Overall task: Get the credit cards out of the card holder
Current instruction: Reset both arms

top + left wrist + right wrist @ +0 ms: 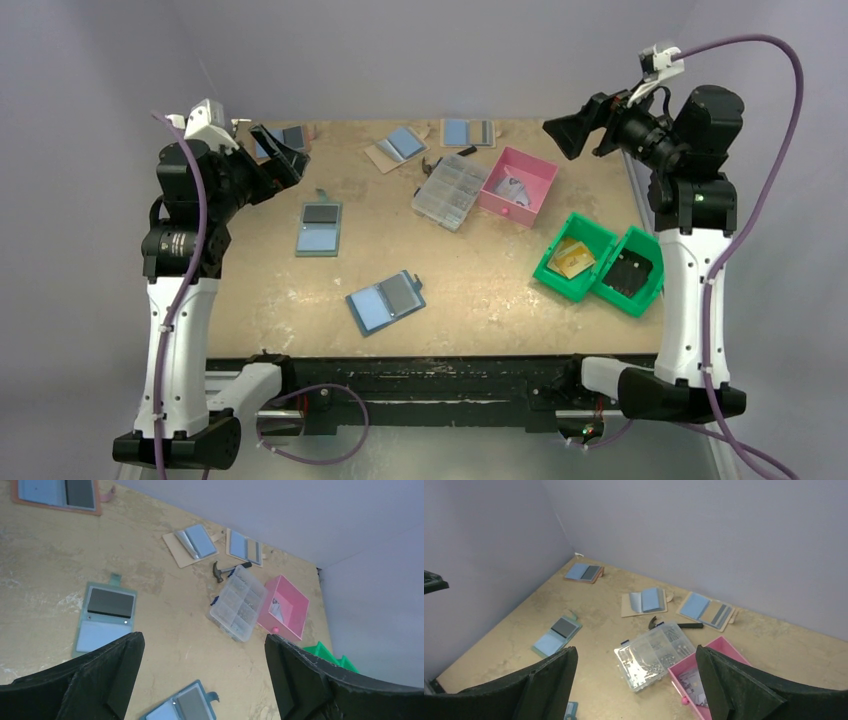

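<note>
I saw the desk (480, 290) with an arm raised at each side. The left end effector (278, 150) and right end effector (565, 135) stood wide, holding nothing. The card holder (385, 301) lay open near the front edge, well apart from both.

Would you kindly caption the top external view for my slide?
Left fingers and right fingers hover open; the card holder lies unfolded on the table.

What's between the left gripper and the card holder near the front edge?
Nothing visible. The left gripper hangs open, raised at the left; the card holder lies flat in the open. The black-panel holder lies flat roughly beneath that line, likely too low to matter.
</note>
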Controlling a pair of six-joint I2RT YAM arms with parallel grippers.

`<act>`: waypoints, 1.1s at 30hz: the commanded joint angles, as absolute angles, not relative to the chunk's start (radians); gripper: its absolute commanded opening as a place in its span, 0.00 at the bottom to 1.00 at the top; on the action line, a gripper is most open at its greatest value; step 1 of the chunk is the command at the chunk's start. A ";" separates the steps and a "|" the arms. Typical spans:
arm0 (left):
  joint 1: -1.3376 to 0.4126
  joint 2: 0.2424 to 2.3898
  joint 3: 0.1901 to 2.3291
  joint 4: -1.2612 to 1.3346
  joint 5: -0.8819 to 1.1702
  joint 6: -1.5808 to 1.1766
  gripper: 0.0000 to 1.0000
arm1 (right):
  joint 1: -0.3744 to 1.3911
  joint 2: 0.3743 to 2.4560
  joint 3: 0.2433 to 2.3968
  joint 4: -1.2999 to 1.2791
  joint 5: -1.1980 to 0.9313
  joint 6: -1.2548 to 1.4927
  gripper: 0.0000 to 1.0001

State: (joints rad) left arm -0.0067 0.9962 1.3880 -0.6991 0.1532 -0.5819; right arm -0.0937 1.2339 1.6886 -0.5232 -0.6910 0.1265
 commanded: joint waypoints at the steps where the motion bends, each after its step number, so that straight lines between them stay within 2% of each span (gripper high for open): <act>1: -0.002 0.994 1.464 -0.674 0.255 -0.533 0.99 | -0.092 1.154 1.671 -0.503 -0.595 0.116 0.99; 10: -0.001 0.998 1.480 -0.635 0.294 -0.579 0.99 | -0.091 1.031 1.584 -0.459 -0.373 0.161 0.99; 22: -0.054 0.966 1.475 -0.674 0.186 -0.479 0.99 | -0.092 0.991 1.517 -0.408 -0.340 0.167 0.99; 33: -0.058 0.951 1.439 -0.656 0.187 -0.453 0.99 | -0.094 0.975 1.469 -0.387 -0.327 0.147 0.99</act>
State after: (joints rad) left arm -0.0547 0.9634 1.4418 -0.6800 0.2001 -0.4847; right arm -0.0921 0.9916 1.4662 -0.4377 -0.3527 0.1619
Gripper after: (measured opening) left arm 0.990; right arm 0.987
